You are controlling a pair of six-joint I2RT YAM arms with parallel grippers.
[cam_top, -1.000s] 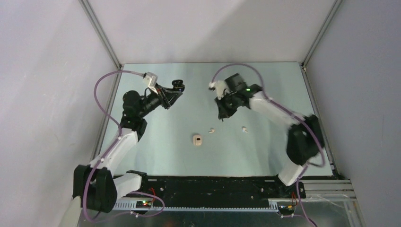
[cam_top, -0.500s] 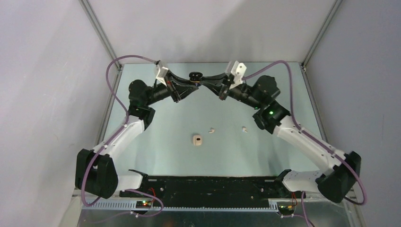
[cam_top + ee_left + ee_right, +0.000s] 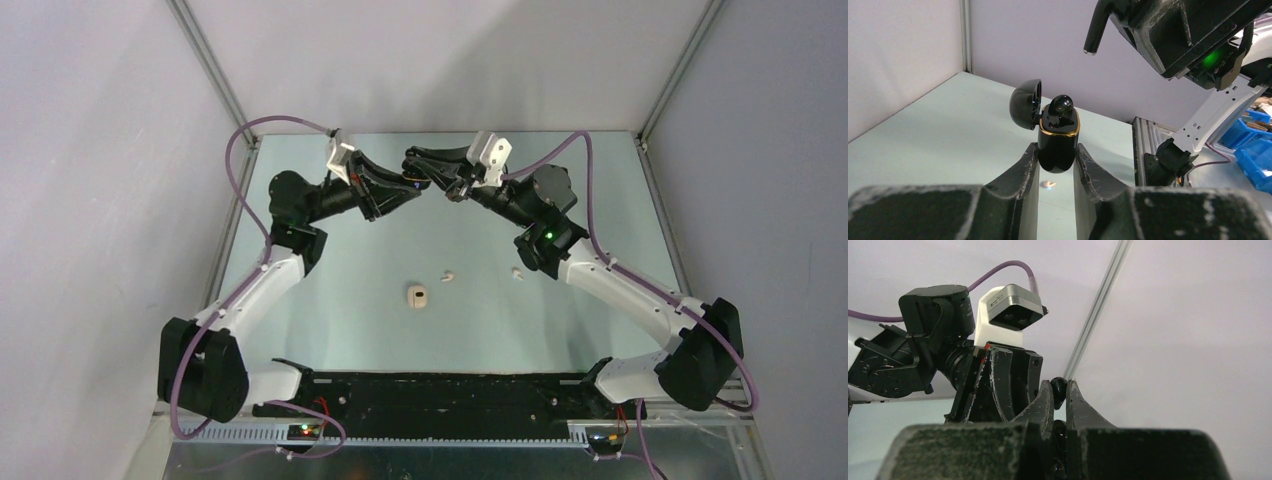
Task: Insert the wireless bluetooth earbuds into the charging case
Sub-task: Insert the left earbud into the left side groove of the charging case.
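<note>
1. Left end effector [image 3: 1057, 167] is clamped on the lower body of the black charging case [image 3: 1058, 142], holding it upright in the air above the tabletop [image 3: 938, 130].
2. Its lid [image 3: 1026, 104] is swung open to the left. One black earbud [image 3: 1062, 104] sits in the top, standing proud of the opening. Whether the second socket is filled, I cannot tell.
3. Right end effector [image 3: 1058, 392], jaws shut, now hangs just above and beside the case. A second ago it was low over the tabletop near the cream pieces, and half a second ago its tips met the case. A dark round shape shows at its tips; it is another black earbud, pinched there.
4. Likely meaning: the right end effector still holds another black earbud, so putting it into the case should come next.
5. Far below lie the cream case [image 3: 417, 296], a cream earbud [image 3: 448, 274] near it and a second cream earbud [image 3: 517, 271] further right, all apart and not yet loaded.
</note>
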